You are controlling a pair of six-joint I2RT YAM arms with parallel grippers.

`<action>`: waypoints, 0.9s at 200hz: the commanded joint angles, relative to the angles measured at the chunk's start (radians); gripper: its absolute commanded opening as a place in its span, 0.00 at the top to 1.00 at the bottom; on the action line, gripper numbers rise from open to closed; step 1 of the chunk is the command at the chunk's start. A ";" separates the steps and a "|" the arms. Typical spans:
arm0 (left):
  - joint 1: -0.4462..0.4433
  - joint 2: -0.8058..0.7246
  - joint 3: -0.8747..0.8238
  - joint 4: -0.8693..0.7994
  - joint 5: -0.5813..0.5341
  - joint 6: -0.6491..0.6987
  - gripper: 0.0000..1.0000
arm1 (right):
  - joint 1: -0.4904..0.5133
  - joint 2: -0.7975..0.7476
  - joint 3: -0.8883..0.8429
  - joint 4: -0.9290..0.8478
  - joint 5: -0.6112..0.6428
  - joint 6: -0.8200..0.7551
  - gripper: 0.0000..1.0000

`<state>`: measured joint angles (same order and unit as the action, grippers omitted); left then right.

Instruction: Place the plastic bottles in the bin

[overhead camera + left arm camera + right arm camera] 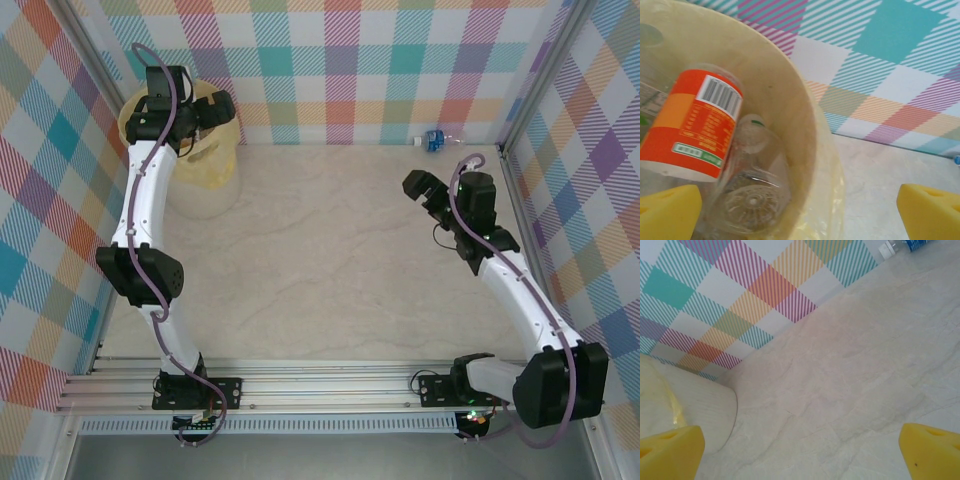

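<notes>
The pale yellow bin (205, 180) stands at the far left of the table. My left gripper (214, 108) hangs over its mouth, open, nothing between its yellow fingertips (667, 212). Inside the bin (785, 95) lie an orange and red labelled bottle (695, 130) and a clear bottle (752, 195), base towards the camera. One bottle with a blue label (432, 140) lies against the back wall at the right, also in the right wrist view (920, 244). My right gripper (424, 189) is open above the bare table, well short of that bottle.
Checked walls close the table (340, 250) in at the back and both sides. The bin's side (685, 405) shows at the left of the right wrist view. The aluminium rail (320, 385) with both arm bases runs along the near edge.
</notes>
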<state>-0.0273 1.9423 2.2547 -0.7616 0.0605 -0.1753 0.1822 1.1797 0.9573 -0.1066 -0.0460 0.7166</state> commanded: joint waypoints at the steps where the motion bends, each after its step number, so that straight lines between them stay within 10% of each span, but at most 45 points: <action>1: 0.003 -0.049 0.019 -0.032 0.058 -0.049 0.00 | -0.010 0.013 -0.003 0.011 -0.020 -0.021 0.00; 122: -0.298 -0.239 -0.439 0.337 0.372 -0.209 0.00 | -0.245 0.327 0.243 -0.156 -0.206 -0.287 0.00; 180: -0.412 -0.209 -0.638 0.555 0.243 -0.251 0.00 | -0.344 0.615 0.439 -0.048 -0.218 -0.245 0.00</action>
<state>-0.4187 1.7302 1.6855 -0.3664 0.3637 -0.3828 -0.1318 1.7126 1.3128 -0.2253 -0.2455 0.4561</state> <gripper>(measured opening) 0.999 0.996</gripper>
